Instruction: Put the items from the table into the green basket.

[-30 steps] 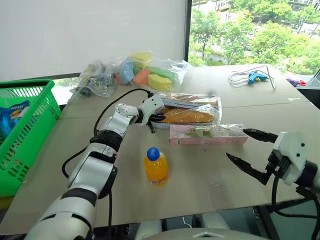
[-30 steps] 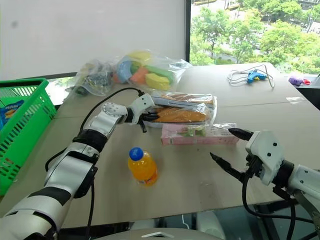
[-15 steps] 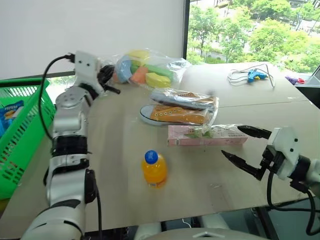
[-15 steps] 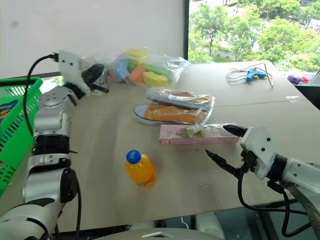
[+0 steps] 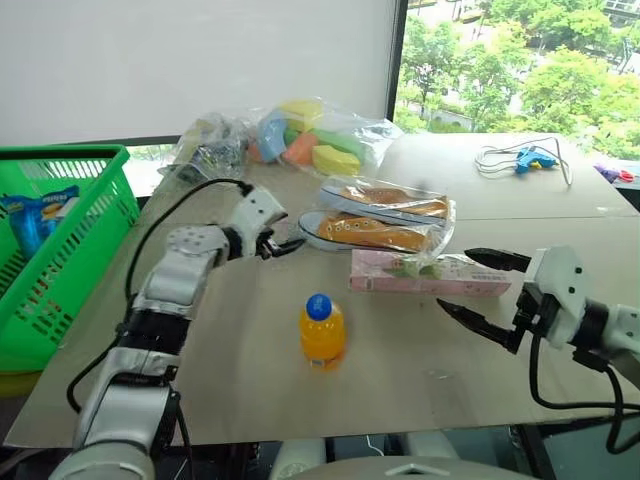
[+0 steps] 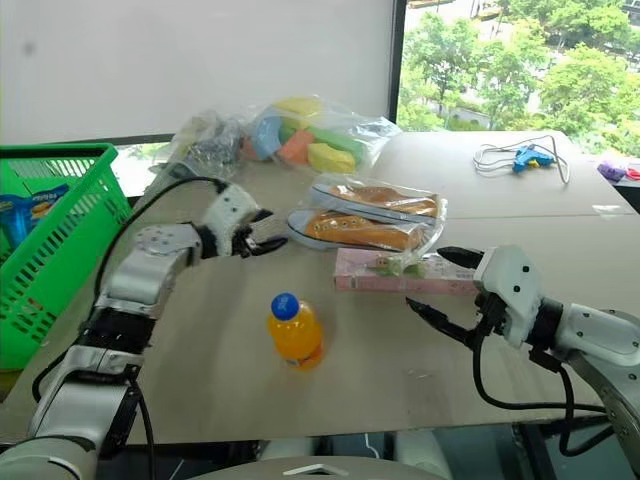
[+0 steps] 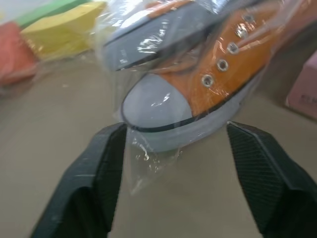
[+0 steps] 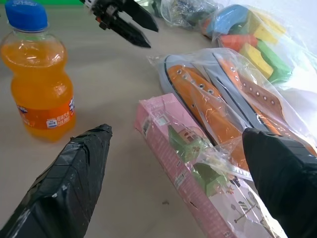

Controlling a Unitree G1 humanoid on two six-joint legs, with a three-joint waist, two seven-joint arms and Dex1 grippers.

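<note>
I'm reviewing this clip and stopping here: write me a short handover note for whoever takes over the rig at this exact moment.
Left gripper: open, empty, fingers either side of the toe end of the clear bag of orange-and-white shoes, not closed on it.
Right gripper: open, empty, hovering by the end of the long pink box.
On the table: orange drink bottle upright near the front, the shoe bag, the pink box in front of it, a clear bag of colourful pieces and one of dark grey items at the back.
Green basket: at the table's left edge, with a blue packet inside.
Done: none of these items moved to the basket.
Left: all of them, probably shoes first.
</note>
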